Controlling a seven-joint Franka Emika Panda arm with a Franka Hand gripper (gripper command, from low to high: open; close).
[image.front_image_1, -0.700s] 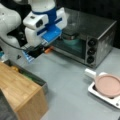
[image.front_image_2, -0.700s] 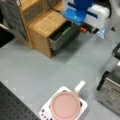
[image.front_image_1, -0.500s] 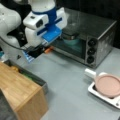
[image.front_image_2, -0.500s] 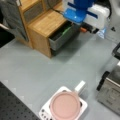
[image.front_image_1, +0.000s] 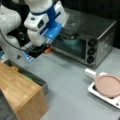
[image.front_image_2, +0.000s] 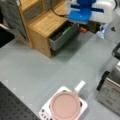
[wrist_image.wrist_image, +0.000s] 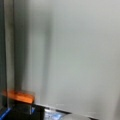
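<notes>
gripper beside toaster oven | grip state: cannot tell | nearest: small orange object, flat

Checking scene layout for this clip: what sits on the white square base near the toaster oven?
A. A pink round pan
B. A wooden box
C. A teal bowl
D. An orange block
A: in both front views a pink round pan rests on the white base, on the grey table by the toaster oven.
</notes>
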